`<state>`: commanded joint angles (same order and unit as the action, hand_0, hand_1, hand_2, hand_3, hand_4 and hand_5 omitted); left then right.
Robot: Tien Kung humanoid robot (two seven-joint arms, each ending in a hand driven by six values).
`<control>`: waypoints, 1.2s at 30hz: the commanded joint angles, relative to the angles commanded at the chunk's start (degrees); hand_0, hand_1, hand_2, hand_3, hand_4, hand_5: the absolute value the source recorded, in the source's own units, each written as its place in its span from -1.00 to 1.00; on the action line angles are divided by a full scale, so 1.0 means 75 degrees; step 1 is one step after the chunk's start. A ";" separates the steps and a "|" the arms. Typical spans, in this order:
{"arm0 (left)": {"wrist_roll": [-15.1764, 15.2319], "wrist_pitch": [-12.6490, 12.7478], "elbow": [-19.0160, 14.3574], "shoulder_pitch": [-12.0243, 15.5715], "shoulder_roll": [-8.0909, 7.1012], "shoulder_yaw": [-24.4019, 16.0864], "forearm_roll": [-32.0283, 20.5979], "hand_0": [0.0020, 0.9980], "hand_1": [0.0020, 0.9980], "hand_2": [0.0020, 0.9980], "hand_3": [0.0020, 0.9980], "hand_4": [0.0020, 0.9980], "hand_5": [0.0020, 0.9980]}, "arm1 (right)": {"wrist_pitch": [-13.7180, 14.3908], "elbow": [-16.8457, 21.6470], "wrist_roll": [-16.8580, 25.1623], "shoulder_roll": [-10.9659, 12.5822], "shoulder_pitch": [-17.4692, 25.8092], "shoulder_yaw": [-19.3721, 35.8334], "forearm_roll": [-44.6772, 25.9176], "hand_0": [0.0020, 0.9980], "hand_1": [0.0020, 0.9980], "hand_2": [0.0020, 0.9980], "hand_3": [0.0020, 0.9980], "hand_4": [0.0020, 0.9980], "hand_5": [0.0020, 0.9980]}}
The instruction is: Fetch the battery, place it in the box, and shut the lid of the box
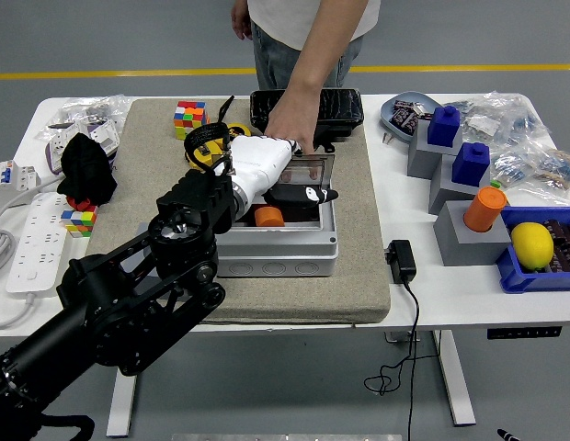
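A grey box (278,260) stands open on the beige mat, its clear lid (314,167) tilted up at the far side. An orange battery (269,217) lies inside the box. My left hand (302,194), white with black fingers, hovers over the box's opening just above and right of the battery, fingers stretched out and holding nothing. A person's hand (288,123) reaches down from the far side and rests at the lid's top edge, by a black tray (342,104).
A beige mat (359,276) covers the table's middle. Cubes (189,118), a yellow tape measure (207,150), a black cloth (86,168) and a power strip (35,241) lie left. Grey stands with blue blocks (443,126), a lemon (531,245) and a black adapter (402,261) lie right.
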<state>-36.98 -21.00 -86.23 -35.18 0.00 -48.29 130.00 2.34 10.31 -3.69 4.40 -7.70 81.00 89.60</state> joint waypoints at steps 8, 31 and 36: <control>0.0000 -0.0297 -0.0315 0.0001 0.0000 0.0114 0.0000 0.43 0.62 0.60 0.67 1.00 1.00 | -0.0001 0.0000 0.0014 -0.0005 -0.0005 -0.0026 -0.0037 0.22 0.09 0.15 0.07 0.90 0.46; 0.0000 -0.0585 -0.0438 0.0305 -0.0146 0.0681 -0.0871 0.23 0.52 0.56 0.66 1.00 1.00 | -0.0006 0.0000 0.0008 -0.0017 0.0044 0.0060 0.0042 0.22 0.09 0.15 0.07 0.90 0.46; 0.0000 -0.0602 -0.0434 0.0311 -0.0155 0.0719 -0.0901 0.20 0.51 0.55 0.66 1.00 1.00 | -0.0007 0.0000 0.0008 -0.0017 0.0041 0.0072 0.0052 0.22 0.09 0.15 0.07 0.90 0.46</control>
<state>-36.98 -25.51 -89.48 -32.85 -1.16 -42.90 123.24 2.29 10.31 -3.63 4.27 -7.39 81.54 89.99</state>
